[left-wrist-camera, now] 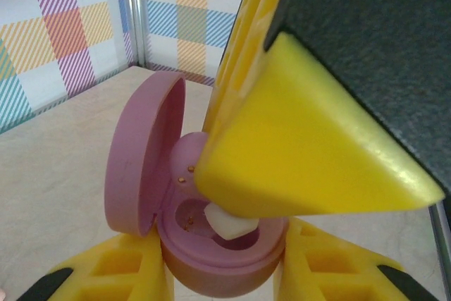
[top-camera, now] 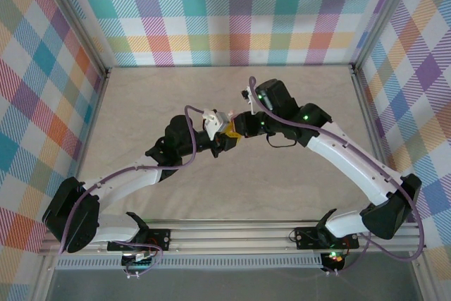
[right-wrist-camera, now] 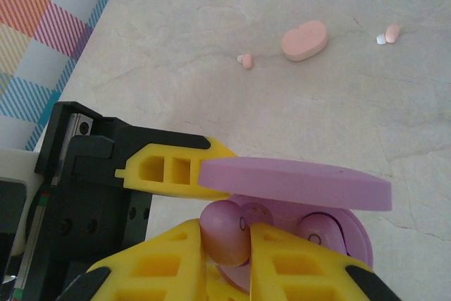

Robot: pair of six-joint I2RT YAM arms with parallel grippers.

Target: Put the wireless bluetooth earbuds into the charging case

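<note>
I have the left gripper (left-wrist-camera: 224,269) clamped on the base of the purple case (left-wrist-camera: 211,262), one yellow finger on each side, lifted off the table (top-camera: 296,188) about mid-scene where the two arms meet. Held that way, the case can't slide or tip when something is pressed into it. Its lid (left-wrist-camera: 141,156) is hinged open to the left in the left wrist view, which leaves the sockets exposed from above.

The right gripper (right-wrist-camera: 227,244) is closed on a purple earbud (right-wrist-camera: 222,225). It pinches the rounded body so the pale tip (left-wrist-camera: 229,222) points down. That tip is now inside one socket of the case, though I judge it isn't fully seated. The neighbouring socket (left-wrist-camera: 184,215) already holds another purple earbud.

Lying on the table beyond the grippers in the right wrist view are the closed pink case (right-wrist-camera: 304,40) and two pink earbuds (right-wrist-camera: 244,61) (right-wrist-camera: 389,33), one on each side of it and well apart from each other. I haven't dealt with any of these.

Next I'd press the earbud down gently. The risk is it cocking sideways against the socket rim.
</note>
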